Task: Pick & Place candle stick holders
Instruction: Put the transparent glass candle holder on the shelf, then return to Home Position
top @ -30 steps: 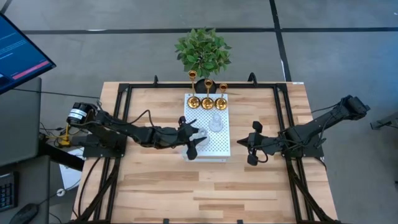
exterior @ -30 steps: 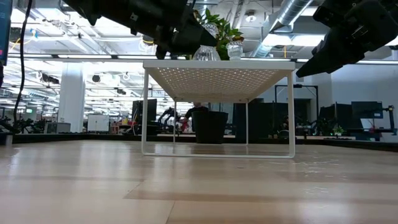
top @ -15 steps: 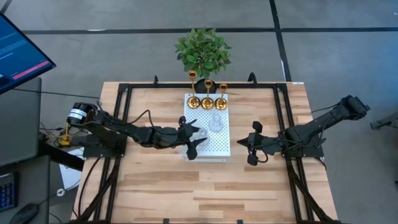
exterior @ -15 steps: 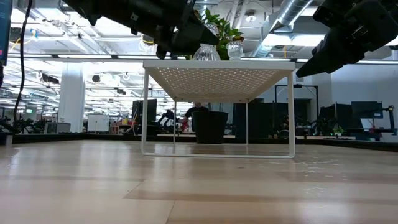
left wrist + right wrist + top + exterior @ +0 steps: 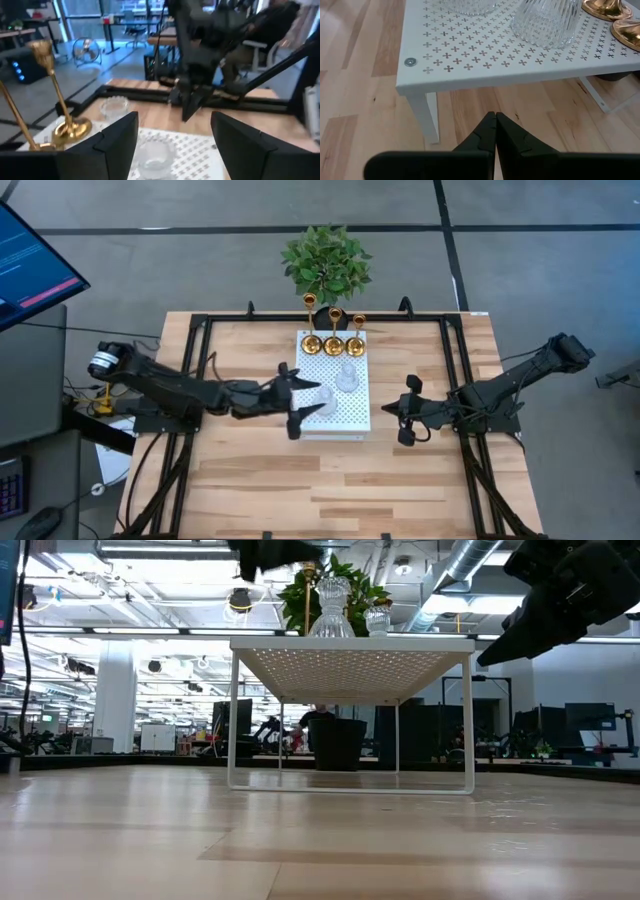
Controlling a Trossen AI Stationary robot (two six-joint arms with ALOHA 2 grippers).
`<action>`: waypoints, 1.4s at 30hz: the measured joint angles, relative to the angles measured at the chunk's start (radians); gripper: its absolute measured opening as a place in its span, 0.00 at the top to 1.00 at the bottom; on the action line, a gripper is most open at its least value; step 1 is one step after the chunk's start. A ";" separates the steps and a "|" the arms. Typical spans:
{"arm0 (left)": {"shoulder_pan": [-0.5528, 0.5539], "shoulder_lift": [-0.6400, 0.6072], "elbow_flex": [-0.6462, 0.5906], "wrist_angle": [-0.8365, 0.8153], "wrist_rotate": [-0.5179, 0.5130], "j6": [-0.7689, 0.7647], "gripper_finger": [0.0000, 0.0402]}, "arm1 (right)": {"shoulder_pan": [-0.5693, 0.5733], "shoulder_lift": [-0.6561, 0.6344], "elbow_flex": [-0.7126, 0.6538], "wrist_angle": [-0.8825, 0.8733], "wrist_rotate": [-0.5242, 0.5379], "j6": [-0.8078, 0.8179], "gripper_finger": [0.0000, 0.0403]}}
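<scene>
Three gold candle stick holders (image 5: 334, 340) stand by their round bases in a row on the far end of a white perforated stand (image 5: 350, 415). Two clear glass holders stand on it nearer: one (image 5: 347, 377) mid-stand, one (image 5: 326, 397) toward its left edge. My left gripper (image 5: 297, 395) is open and empty, above and just left of that nearer glass holder (image 5: 154, 152). My right gripper (image 5: 404, 422) is shut and empty, to the right of the stand, and its wrist view (image 5: 495, 131) faces the stand's side.
A green potted plant (image 5: 326, 262) stands at the table's far edge. Black frame rails (image 5: 200, 370) run along the table's left and right sides. Bare wood (image 5: 330, 490) lies between the stand and the near edge. A monitor (image 5: 30, 270) is off the left.
My left gripper has drawn back from the nearer glass holder toward the table's left edge and risen, staying open. In the low view it has gone almost out of the picture's top. The glass holder stays upright on the stand.
</scene>
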 joint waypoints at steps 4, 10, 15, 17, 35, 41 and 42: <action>-0.037 -0.080 0.000 -0.071 -0.001 0.001 0.38 | 0.000 0.000 0.000 -0.008 0.000 0.000 1.00; -0.093 -0.189 0.000 -0.233 -0.002 0.001 0.43 | 0.001 0.000 0.000 -0.017 0.000 0.002 1.00; -0.136 -0.245 0.000 -0.329 0.012 0.010 0.59 | 0.002 0.000 0.000 -0.015 -0.087 0.008 1.00; -0.142 -0.257 0.000 -0.344 0.054 0.054 0.68 | 0.001 0.000 0.000 0.001 -0.131 0.008 1.00; -0.124 -0.333 -0.073 -0.345 0.050 0.214 0.99 | -0.267 -0.380 0.000 0.020 -0.488 -0.197 1.00; -0.109 -0.388 -0.132 -0.317 0.050 0.193 0.99 | -0.402 -0.513 0.000 -0.035 -0.540 -0.239 1.00; -0.109 -0.393 -0.137 -0.312 0.050 0.193 0.99 | -0.420 -0.537 0.000 -0.048 -0.540 -0.239 1.00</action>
